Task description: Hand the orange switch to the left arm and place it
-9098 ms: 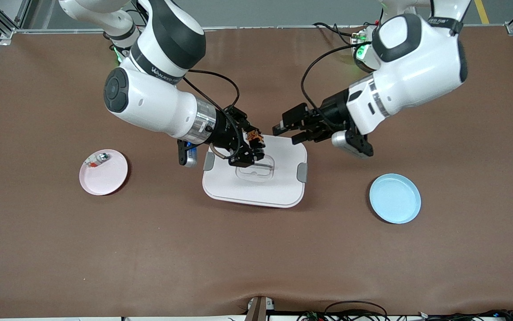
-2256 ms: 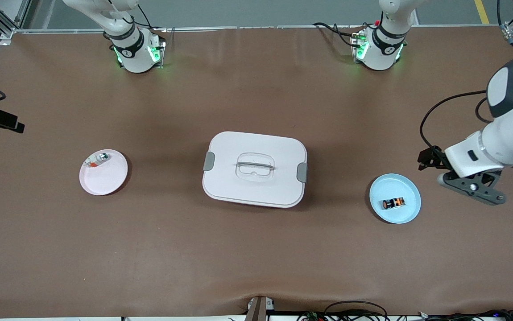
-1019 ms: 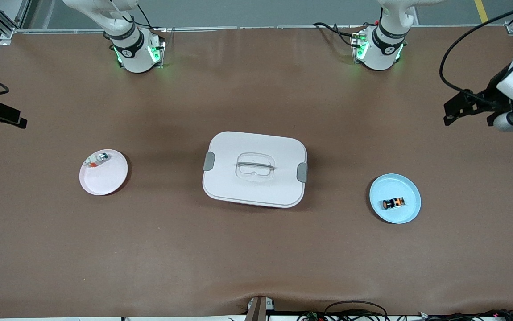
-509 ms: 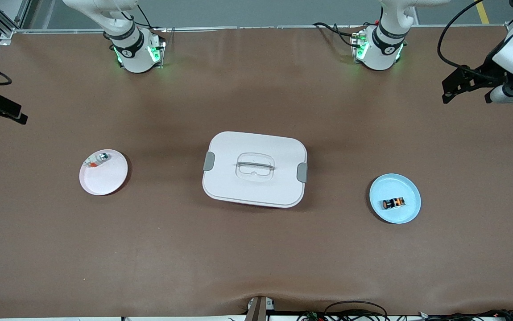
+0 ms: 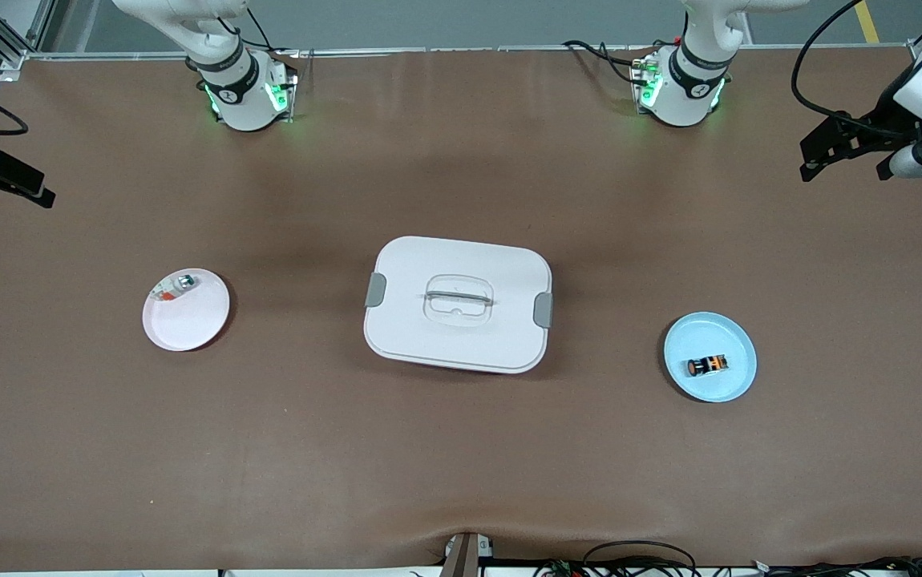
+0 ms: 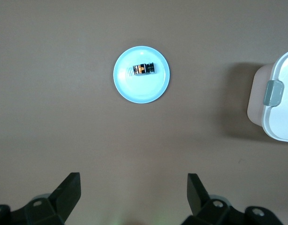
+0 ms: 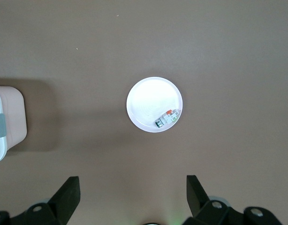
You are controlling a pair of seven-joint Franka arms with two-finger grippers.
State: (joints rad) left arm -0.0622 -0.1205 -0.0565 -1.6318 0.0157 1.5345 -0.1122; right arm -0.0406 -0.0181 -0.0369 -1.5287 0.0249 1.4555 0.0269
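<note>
The orange switch (image 5: 708, 365) lies on its side on the blue plate (image 5: 738, 381), toward the left arm's end of the table. It also shows in the left wrist view (image 6: 143, 69) on that plate (image 6: 141, 91). The white box (image 5: 429, 344) sits closed at the table's middle. My left gripper (image 5: 818, 156) is open and empty, high over the table's edge at the left arm's end; its wrist view (image 6: 133, 180) shows wide-apart jaws. My right gripper (image 5: 38, 192) is open and empty over the other end, also seen in its wrist view (image 7: 132, 180).
A pink plate (image 5: 192, 324) toward the right arm's end holds a small silver-teal part (image 5: 185, 281); both show in the right wrist view, the plate (image 7: 146, 101) and the part (image 7: 166, 118). The box's corner shows in both wrist views (image 6: 280, 117) (image 7: 8, 122).
Earlier the right gripper held the switch over the box; now the switch lies on the blue plate. Both arms have drawn back to the table's ends, and the left gripper has risen a little.
</note>
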